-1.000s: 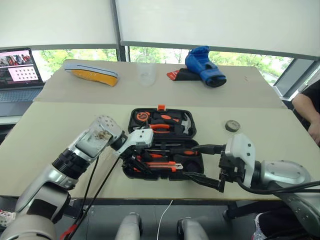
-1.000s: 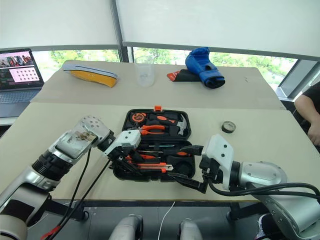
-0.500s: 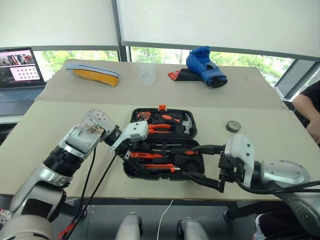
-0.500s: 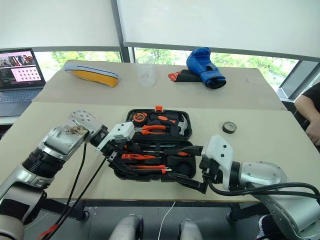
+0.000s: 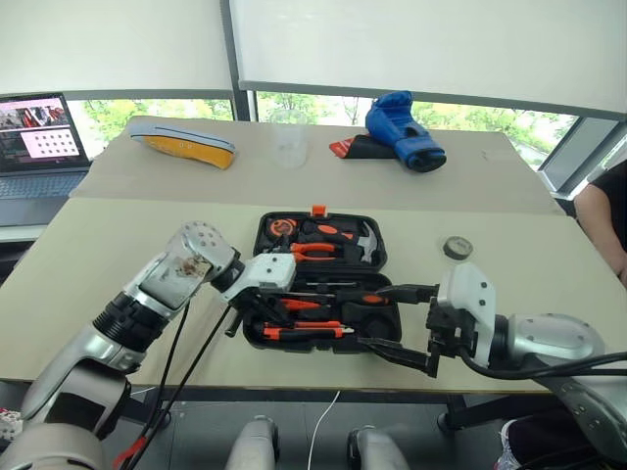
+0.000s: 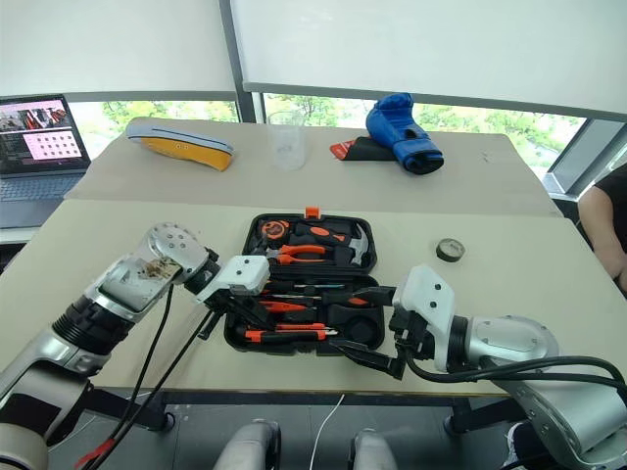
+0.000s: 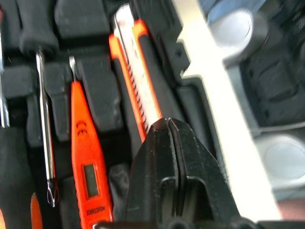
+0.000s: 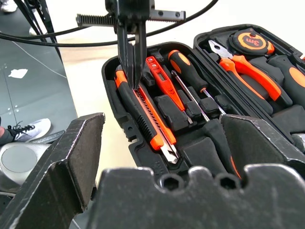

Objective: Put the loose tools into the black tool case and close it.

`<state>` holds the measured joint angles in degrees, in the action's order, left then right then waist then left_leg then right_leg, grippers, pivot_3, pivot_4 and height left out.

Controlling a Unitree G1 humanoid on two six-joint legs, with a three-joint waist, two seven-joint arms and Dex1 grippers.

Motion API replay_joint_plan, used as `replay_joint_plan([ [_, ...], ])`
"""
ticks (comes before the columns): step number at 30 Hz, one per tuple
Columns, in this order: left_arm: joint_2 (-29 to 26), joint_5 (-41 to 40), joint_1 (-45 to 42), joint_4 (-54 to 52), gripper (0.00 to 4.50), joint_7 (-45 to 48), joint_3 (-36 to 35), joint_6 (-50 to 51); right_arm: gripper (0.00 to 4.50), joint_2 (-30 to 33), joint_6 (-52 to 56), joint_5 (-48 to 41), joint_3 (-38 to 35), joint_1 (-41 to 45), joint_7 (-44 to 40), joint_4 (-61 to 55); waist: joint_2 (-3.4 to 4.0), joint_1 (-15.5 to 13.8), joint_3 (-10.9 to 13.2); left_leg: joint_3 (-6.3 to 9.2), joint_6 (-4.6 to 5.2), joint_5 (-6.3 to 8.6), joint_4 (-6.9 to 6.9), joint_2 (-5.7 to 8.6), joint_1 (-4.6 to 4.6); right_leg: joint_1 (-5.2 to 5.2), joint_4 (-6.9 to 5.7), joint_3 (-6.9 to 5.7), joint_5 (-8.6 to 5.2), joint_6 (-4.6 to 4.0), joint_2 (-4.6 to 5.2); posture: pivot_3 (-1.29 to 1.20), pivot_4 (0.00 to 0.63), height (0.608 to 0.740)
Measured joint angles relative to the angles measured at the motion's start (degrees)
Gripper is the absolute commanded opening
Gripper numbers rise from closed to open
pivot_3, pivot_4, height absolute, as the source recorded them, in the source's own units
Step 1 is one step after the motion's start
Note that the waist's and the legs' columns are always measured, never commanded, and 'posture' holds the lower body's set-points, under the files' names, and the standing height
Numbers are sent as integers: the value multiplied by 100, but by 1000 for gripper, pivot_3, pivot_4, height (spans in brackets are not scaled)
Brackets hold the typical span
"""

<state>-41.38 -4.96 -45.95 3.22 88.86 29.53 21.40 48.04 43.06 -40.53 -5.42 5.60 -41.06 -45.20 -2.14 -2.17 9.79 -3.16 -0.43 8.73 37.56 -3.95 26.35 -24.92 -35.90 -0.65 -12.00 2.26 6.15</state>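
— Where's the tool case (image 5: 318, 284)?
— Lying open on the near table (image 5: 98, 255), between the two arms. The utility knife (image 8: 143, 110), the tester screwdriver (image 7: 85, 157) and a screwdriver (image 8: 188, 76) lie in its front half.
— And the tape roll (image 5: 456, 247)?
— On the table, right of the case, well apart from it.
— The left gripper (image 8: 132, 62)?
— Fingers pressed together, empty, tips right at the knife's handle end.
— The right gripper (image 5: 397, 318)?
— Spread wide, holding nothing, at the case's right front corner.

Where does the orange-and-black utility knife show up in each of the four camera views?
Left eye: utility knife along the case's near edge.
Right eye: same spot.
Left wrist: running up from the shut left gripper.
Right wrist: left of centre.
Shared landmark: orange tester screwdriver beside it.
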Motion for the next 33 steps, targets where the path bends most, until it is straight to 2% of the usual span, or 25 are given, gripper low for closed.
replay_joint_plan([
  [5,127,286,79,61,31,-106,81,-505,4500,-2,0,95,22,-19,8,17,3,24,-2,-1,0,0,4,-1,-7,7,1,1,0,0,0,0,150,740],
  [11,256,387,132,364,31,-180,78,-950,4500,-3,0,99,18,-113,9,38,28,12,-16,0,-3,3,3,-3,-77,73,4,-1,-2,1,1,0,150,740],
  [12,256,396,143,391,31,-180,65,-1011,4500,-3,0,100,18,-127,9,38,29,14,-17,0,-47,30,2,-3,-82,75,5,-2,-2,1,2,0,150,740],
  [18,287,362,165,485,31,-69,-91,-992,4500,-3,0,107,13,-195,13,33,40,68,-23,0,-50,31,2,-3,-83,76,3,-1,-1,1,3,0,150,740],
  [22,562,54,43,763,31,43,-225,-583,4500,-2,0,107,9,-205,8,22,35,57,-20,2,-21,13,5,-1,-54,59,5,-2,-1,1,3,0,150,740],
  [28,178,-463,-130,559,31,319,-191,-374,4500,-2,0,107,9,-209,-2,20,35,117,-19,4,-1,4,5,-1,-39,48,6,-2,-7,3,2,0,150,740],
  [33,231,-189,22,555,31,254,-23,-808,4500,-2,0,107,8,-215,-4,17,35,113,-19,5,-1,4,7,0,-39,52,7,-2,-7,4,1,0,150,740],
])
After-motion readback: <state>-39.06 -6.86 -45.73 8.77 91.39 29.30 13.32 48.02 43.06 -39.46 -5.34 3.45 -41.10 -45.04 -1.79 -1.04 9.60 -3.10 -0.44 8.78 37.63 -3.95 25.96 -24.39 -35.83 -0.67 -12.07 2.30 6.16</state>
